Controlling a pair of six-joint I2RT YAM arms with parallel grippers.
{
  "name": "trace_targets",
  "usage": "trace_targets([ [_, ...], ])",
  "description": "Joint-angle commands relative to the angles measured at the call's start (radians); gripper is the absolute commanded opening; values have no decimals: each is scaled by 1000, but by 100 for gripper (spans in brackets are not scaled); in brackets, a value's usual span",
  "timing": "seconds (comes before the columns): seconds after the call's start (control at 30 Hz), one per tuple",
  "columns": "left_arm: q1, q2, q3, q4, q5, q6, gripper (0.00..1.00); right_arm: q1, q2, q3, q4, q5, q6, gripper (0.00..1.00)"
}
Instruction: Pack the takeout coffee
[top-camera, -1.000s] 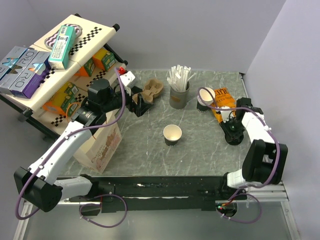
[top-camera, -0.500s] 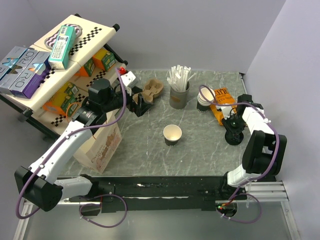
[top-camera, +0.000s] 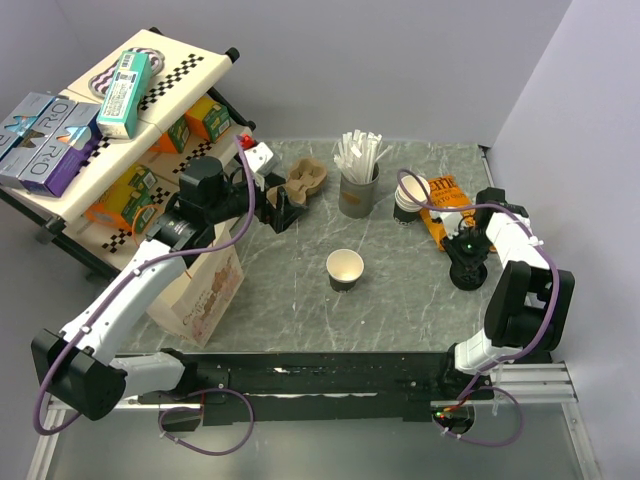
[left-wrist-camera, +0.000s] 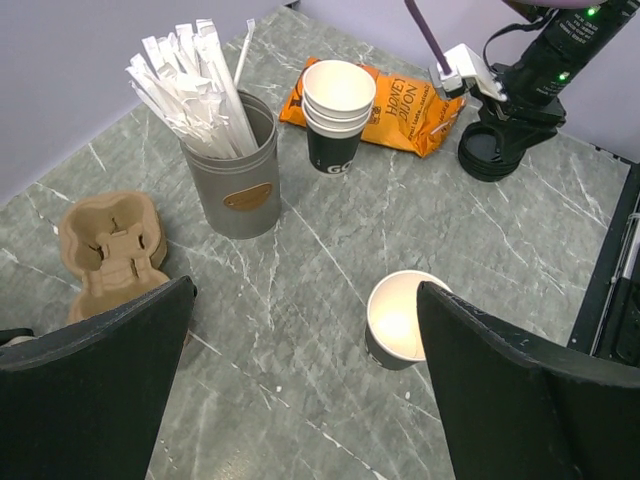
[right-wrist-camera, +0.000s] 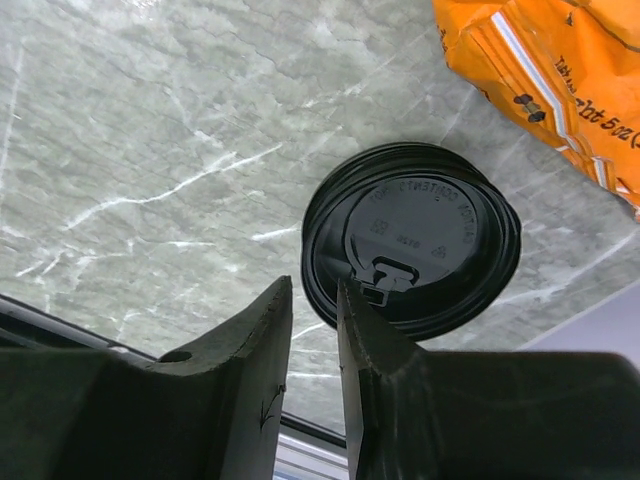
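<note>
No cup with a black top shows. A small dark paper cup (top-camera: 345, 268) stands open and unlidded mid-table; it also shows in the left wrist view (left-wrist-camera: 403, 320). A stack of black lids (right-wrist-camera: 412, 238) lies at the right by the orange bag (right-wrist-camera: 560, 70); it also shows in the top view (top-camera: 468, 277). My right gripper (right-wrist-camera: 315, 285) hangs over the stack's left rim, its jaws a narrow gap apart with nothing between them; in the top view it (top-camera: 467, 258) points down there. My left gripper (left-wrist-camera: 300, 380) is wide open and empty, high over the table's back left (top-camera: 279, 209).
A stack of white cups (top-camera: 409, 195), a tin of wrapped straws (top-camera: 358, 188) and a cardboard cup carrier (top-camera: 306, 180) stand at the back. A brown paper bag (top-camera: 205, 285) stands at the left under my left arm. A stocked shelf (top-camera: 90, 130) fills the far left.
My right arm has barely moved and stays over the black lids. My left arm has barely moved. The cup has not moved.
</note>
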Motion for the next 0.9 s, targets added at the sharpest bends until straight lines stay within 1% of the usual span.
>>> trace_targets([
  [0.0,-5,1,19,29,-2,12,99,-13,1,-1,-1,16,-58,32],
  [0.37,-5,3,19,25,-5,21,99,-14,21,25,-73,-40,-93,32],
  [0.87,-5,7,15,31,-11,6,99,-14,63,49,-77,-28,-92,31],
])
